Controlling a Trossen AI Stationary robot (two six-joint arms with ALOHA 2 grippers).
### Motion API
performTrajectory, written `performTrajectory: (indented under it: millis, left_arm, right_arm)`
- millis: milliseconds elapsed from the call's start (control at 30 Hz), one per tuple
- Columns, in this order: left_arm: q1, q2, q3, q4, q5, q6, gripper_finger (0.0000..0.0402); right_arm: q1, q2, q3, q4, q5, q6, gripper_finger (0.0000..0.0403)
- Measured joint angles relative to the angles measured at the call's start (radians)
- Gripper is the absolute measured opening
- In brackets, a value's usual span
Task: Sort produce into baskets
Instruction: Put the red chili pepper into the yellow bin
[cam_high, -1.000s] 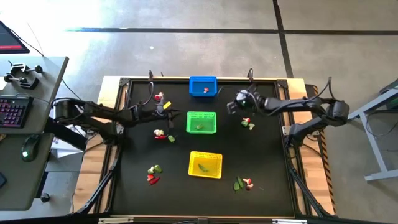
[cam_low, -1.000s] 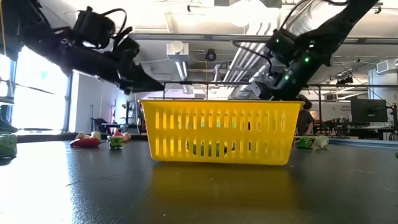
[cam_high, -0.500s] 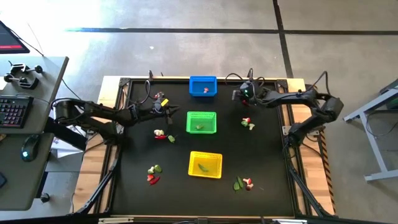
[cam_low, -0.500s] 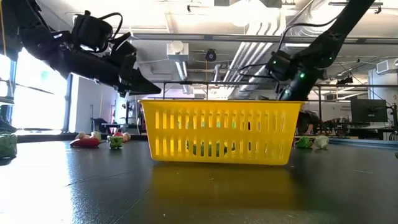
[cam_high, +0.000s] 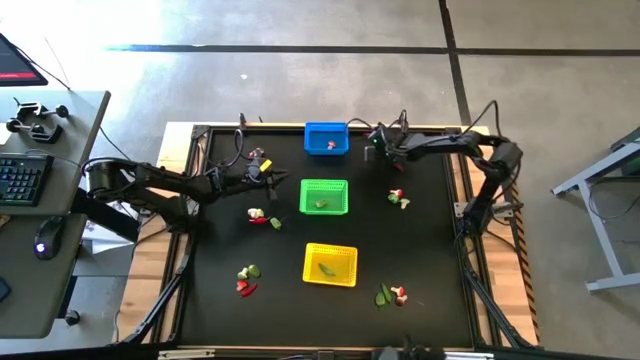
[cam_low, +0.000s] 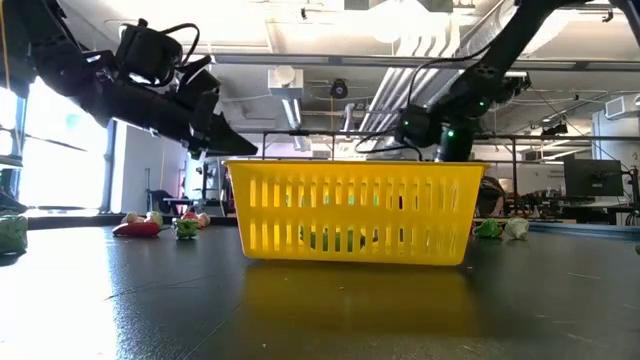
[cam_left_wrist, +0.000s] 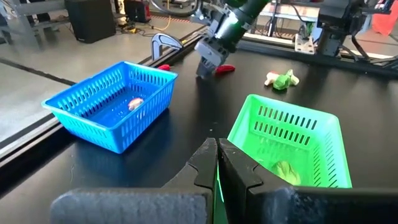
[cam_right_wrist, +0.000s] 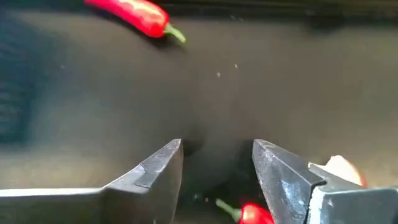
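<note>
The yellow square plastic mesh basket serves as the landmark; it stands on the black desk on the near side and holds one green leafy piece. Near-right of the yellow basket lies a cluster of a green leaf and a white-and-red mushroom piece. To its near-left lies a cluster of green, white and red produce pieces.

Directly beyond the yellow basket stands the green square plastic mesh basket, holding a green leafy piece. Left of it lies a small cluster with a red chilli. Right of it lies another mushroom-and-leaf cluster.

The left gripper hangs above the desk, beyond and left of the yellow basket, beside the green basket; its jaws are pressed together with nothing between them.

Farthest from the yellow basket stands the blue square plastic mesh basket, holding one white-and-red mushroom piece. The right gripper is low over the desk just right of the blue basket; its jaws stand apart and hold nothing. A slim red chilli lies just ahead of them.
</note>
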Motion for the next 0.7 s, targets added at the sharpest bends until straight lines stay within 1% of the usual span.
performTrajectory:
  millis: [167,267,400,500,600,700]
  left_arm:
    - [-0.001,0.000,0.000,-0.005,0.000,-0.007,0.0000]
    - [-0.001,0.000,0.000,-0.005,0.000,-0.009,0.0000]
    - [-0.001,0.000,0.000,-0.005,0.000,-0.009,0.0000]
    - [-0.001,0.000,0.000,-0.008,0.000,-0.009,0.0000]
    - [-0.001,0.000,0.000,-0.020,0.000,-0.009,0.0000]
    - [-0.002,0.000,0.000,-0.024,0.000,-0.009,0.0000]
  right_arm:
    - [-0.011,0.000,0.082,0.010,0.005,-0.157,0.0190]
    - [-0.031,0.000,0.132,0.010,-0.006,-0.298,0.0190]
    - [-0.071,0.008,0.184,0.017,-0.086,-0.531,0.0189]
    - [-0.104,0.025,0.195,0.023,-0.149,-0.679,0.0182]
    - [-0.131,0.050,0.199,0.029,-0.241,-0.790,0.0166]
    - [-0.140,0.081,0.199,0.029,-0.284,-0.864,0.0150]
